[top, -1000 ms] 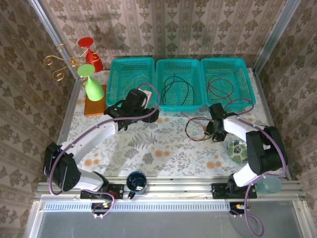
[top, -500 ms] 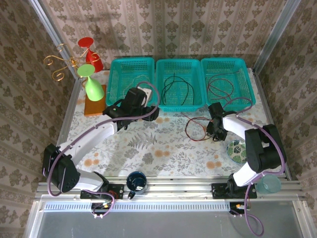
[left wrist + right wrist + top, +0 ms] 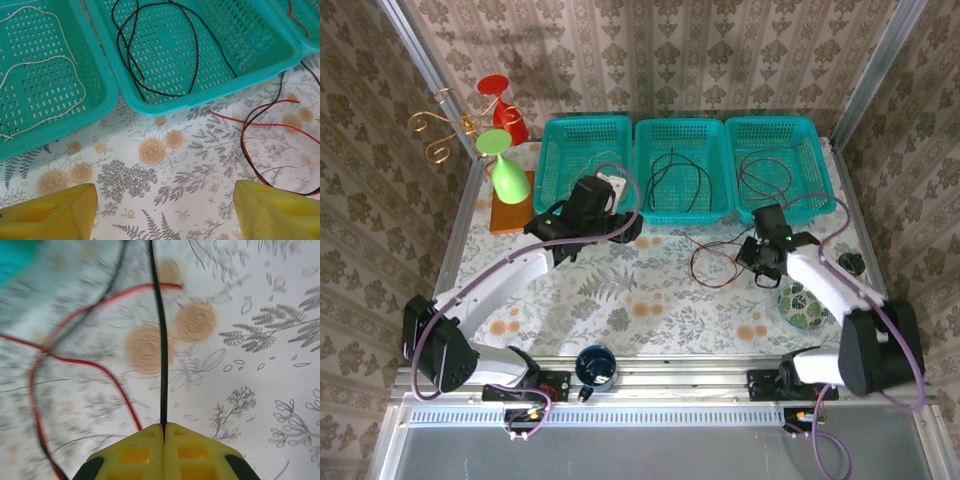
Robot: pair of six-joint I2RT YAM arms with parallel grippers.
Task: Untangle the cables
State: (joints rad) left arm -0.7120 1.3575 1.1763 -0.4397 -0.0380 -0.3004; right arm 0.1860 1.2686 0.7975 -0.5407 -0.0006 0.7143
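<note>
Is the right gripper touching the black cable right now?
Touching. The right wrist view shows the right gripper shut, the black cable pinched between its jaws.

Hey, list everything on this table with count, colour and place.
baskets: three, teal, row at far edge
pale cable: one, whitish, left basket
black cable: one, middle basket
dark red cable: one, right basket
loose red cable: one, on the table before the right basket
loose black cable: one, crossing the red one
goblets: two, red and green, far left corner
wire stand: one, gold, far left
cup: one, dark blue, near edge
round object: one, green patterned, right side
left gripper: open, above the table
right gripper: shut on the loose black cable
</note>
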